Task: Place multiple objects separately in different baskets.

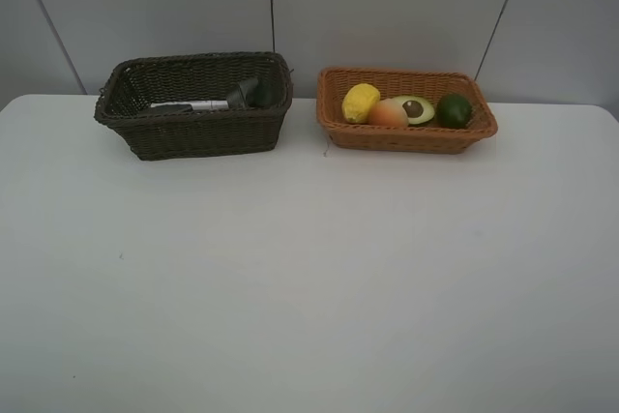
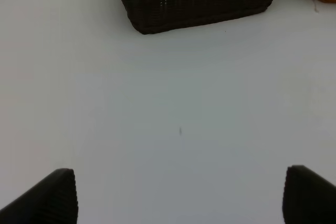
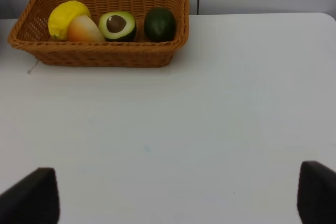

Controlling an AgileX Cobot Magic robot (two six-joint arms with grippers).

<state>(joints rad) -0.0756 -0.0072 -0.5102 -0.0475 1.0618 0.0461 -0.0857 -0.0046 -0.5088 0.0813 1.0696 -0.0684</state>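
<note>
In the high exterior view, a white table carries two woven baskets that stand side by side near its far edge, close to each other but not touching. The dark brown deep wicker basket is on the left; inside it lie a white marker and a dark pump bottle, and other contents are hidden by its wall. The orange-tan shallow wicker basket is on the right and holds four fruits in a row: a yellow lemon, an orange-red fruit touching it, a halved avocado with its brown pit facing up, and a dark green round fruit. No arm shows in this view. In the left wrist view, the left claw hangs over bare table with its two black fingers spread wide and nothing between them; the dark brown basket is well ahead of it, and a corner of the orange-tan basket shows at the edge. Something pink shows just inside the dark basket, too small to tell. In the right wrist view, the right claw is also released, its black fingertips far apart over empty table, with the orange-tan basket and its four fruits well ahead.
</note>
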